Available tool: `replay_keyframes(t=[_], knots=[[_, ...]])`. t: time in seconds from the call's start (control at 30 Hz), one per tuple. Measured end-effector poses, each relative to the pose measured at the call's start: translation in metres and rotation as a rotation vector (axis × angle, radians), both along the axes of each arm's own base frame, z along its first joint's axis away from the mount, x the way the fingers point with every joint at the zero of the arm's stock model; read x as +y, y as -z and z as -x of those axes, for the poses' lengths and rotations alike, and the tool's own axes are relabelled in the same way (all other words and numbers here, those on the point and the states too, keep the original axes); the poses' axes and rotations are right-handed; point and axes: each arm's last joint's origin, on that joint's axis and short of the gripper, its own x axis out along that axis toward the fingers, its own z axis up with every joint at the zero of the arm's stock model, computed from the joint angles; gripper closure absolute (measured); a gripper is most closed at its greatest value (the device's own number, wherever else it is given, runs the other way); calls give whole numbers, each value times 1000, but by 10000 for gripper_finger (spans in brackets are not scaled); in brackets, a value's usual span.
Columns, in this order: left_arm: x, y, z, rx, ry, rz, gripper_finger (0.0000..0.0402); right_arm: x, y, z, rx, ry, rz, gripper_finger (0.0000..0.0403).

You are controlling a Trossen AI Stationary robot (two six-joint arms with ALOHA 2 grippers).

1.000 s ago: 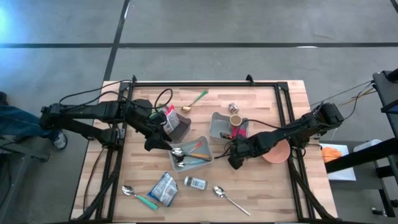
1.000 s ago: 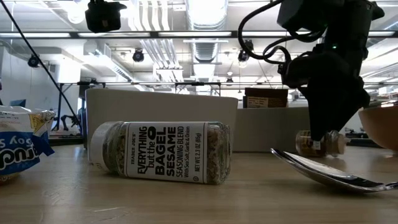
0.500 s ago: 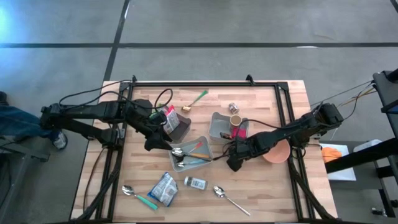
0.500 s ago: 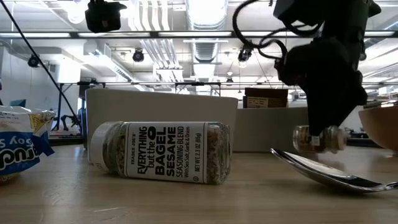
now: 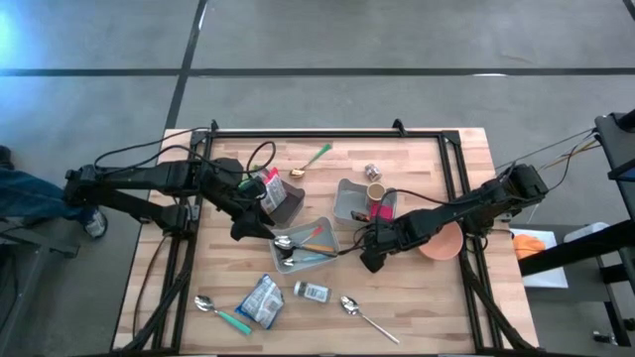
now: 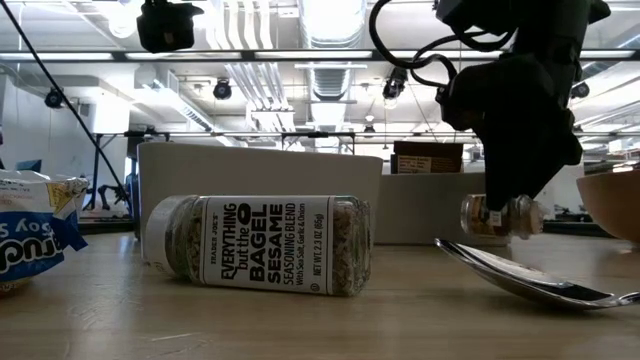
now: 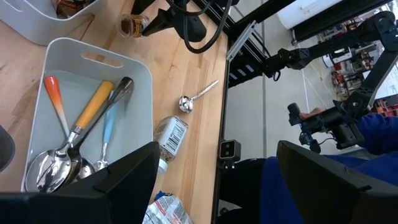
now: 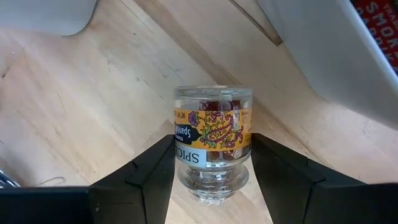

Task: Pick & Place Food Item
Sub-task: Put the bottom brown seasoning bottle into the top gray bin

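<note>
While the right claw (image 8: 211,186) grips a small glass spice jar (image 8: 212,142) between its two dark fingers (image 8: 146,171), the jar hangs clear of the desk (image 5: 417,307) — the low view shows it lifted, lying sideways under the arm, above the bowl of a spoon (image 6: 530,278). From above, that claw (image 5: 369,256) sits near the middle of the desk, between a pale tray of cutlery (image 5: 327,253) and an orange bowl (image 5: 444,244), with a second grey tray (image 5: 349,201) just behind it. The jar's label is patterned in orange, yellow and purple; only part of a word shows on it, something like "SPIC".

The left claw (image 5: 248,230) waits at the near corner of the cutlery tray, its fingers spread wide and holding nothing. In its wrist view the tray (image 7: 134,62) holds several spoons with orange, yellow and blue handles.

Nearer the front edge lies a seasoning shaker (image 6: 258,243) on its side, its label reading "EVERYTHING but the BAGEL SESAME SEASONING BLEND", with "TRADER JOE'S" along one end. Beside it is a blue-and-white snack packet (image 5: 261,300); its printing is cut off at the low view's edge. A green-handled spoon (image 5: 222,312) lies left of the packet, a plain metal spoon (image 5: 363,314) right of the shaker, and another green-handled spoon (image 5: 312,160) rests at the far side. A dark box with red packets (image 5: 279,198) stands by the left arm.
</note>
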Motion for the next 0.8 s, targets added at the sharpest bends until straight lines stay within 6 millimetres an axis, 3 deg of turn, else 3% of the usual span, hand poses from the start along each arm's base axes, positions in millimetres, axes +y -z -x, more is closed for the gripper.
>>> replay_keyframes(t=[0.8], knots=[[0, 0, 0, 2, -1, 3, 73, -2, 12, 10, 51, -30, -9, 204]])
